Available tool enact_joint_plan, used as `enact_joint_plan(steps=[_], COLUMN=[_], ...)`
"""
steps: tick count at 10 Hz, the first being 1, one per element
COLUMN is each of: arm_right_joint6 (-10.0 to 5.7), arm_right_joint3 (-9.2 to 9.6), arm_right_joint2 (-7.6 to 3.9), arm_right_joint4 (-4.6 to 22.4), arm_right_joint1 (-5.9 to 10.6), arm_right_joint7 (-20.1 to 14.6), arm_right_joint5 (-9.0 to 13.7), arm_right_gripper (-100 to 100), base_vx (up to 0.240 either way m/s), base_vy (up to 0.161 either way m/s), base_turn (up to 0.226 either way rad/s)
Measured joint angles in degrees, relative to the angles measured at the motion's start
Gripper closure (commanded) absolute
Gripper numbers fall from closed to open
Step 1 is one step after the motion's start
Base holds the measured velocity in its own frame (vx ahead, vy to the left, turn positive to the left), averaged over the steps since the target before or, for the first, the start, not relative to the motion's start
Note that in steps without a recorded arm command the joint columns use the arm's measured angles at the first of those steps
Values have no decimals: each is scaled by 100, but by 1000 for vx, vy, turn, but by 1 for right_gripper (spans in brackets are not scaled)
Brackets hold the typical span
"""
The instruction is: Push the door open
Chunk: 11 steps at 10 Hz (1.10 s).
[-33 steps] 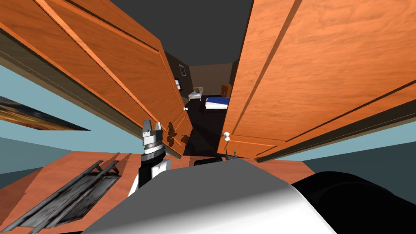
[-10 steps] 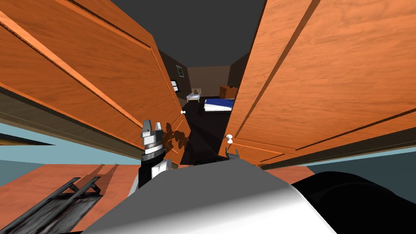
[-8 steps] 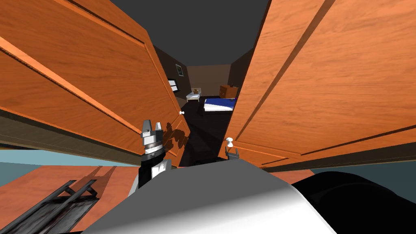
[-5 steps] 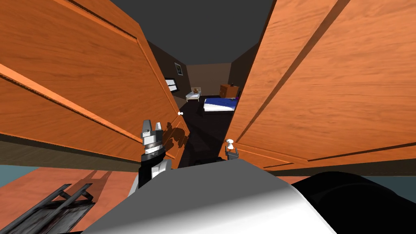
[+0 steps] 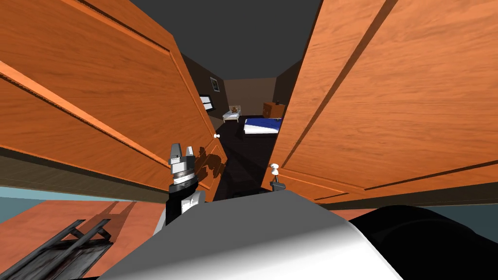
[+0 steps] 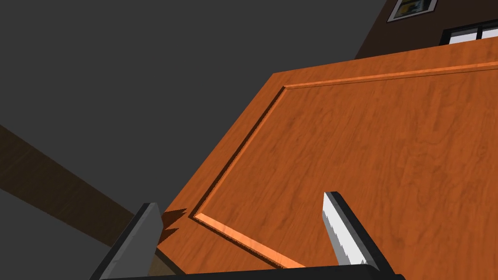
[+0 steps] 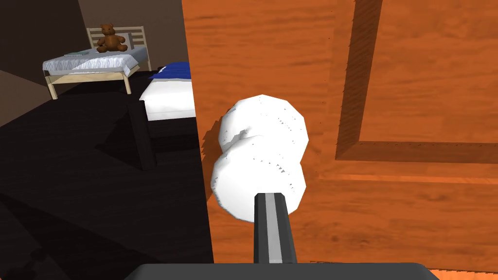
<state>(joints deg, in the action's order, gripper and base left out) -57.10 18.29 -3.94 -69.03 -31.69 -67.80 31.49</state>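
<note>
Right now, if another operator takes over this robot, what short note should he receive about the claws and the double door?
Left claw: open, raised at the left door leaf, near a corner of its inset panel; I cannot tell if it touches.
Right claw: shut, tips at the white knob of the right door leaf.
Done: both leaves stand ajar, and a bed is visible through the gap.
Left: the gap looks narrow for the body, so probably push both leaves wider.
</note>
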Motion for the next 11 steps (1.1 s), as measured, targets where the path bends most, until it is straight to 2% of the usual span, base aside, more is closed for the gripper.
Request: enact_joint_plan(steps=[1,3,5,7,11], arm_right_joint6=[0,-73,-154,-136,-82], arm_right_joint3=[0,-3,-6,-24,-109], arm_right_joint2=[0,-9,43,39,28], arm_right_joint4=[0,-16,-35,-40,45], arm_right_joint1=[0,-91,-191,-169,-4], arm_right_joint7=[0,4,3,18,37], arm_right_joint5=[0,19,39,47,76], arm_right_gripper=[-100,-100,-100,-100,-100], base_vx=[-104,-186,-133,100,178], base_vy=[84,148,121,-36,-94], base_turn=[-88,-63,-43,14,13])
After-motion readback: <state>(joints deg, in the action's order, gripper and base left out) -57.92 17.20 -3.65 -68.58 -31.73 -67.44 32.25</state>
